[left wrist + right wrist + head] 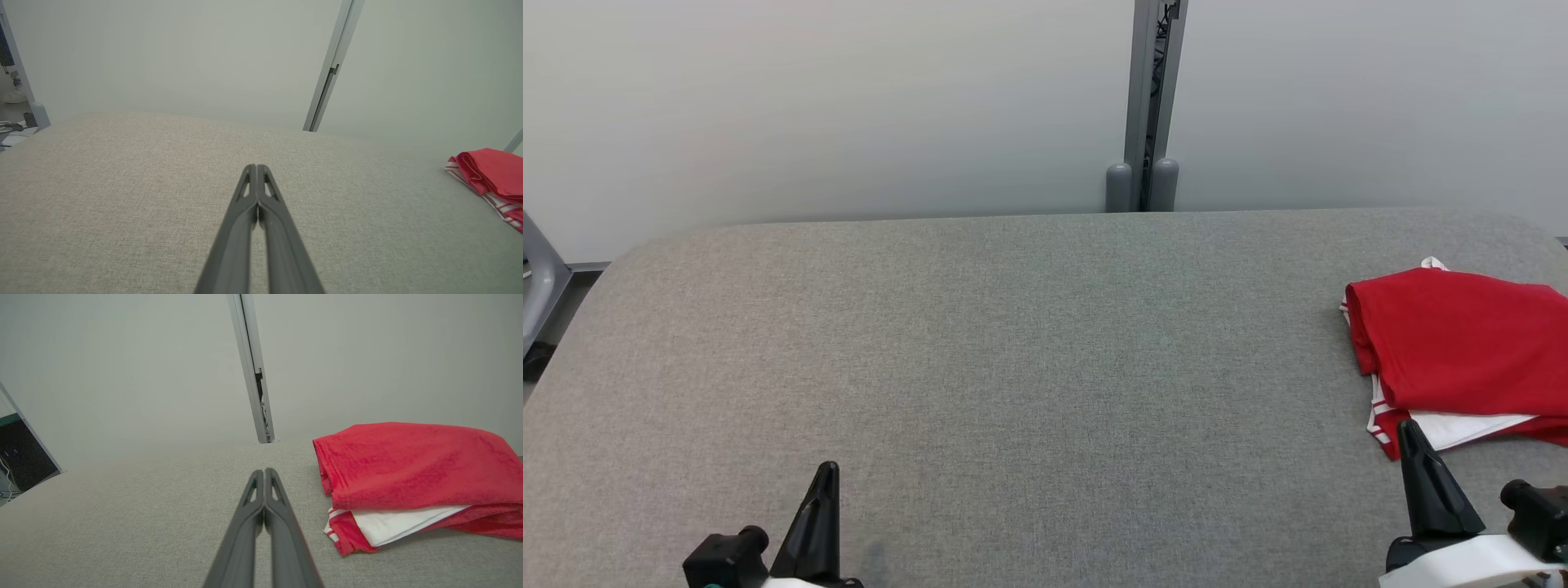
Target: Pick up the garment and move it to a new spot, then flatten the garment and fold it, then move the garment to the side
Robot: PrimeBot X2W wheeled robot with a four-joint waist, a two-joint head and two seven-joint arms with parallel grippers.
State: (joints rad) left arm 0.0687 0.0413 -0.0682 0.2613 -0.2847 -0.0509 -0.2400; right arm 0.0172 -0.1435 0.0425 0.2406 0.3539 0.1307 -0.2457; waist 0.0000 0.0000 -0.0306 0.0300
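Left gripper point(256, 166) is clenched on nothing over the grey table point(1013, 343); right gripper point(264, 470) is clenched too, empty; the folded red-and-white garment point(1462, 351) lies at the table's right side, just beyond the right gripper's tips.

Grey fabric counter point(1013, 343) before a pale wall point(809, 106).
The counter spans the lower frame with rounded far corners; behind it, the plain wall panels meet at a grey vertical post point(1153, 90) right of centre, two rounded grey caps point(1141, 186) at its foot.
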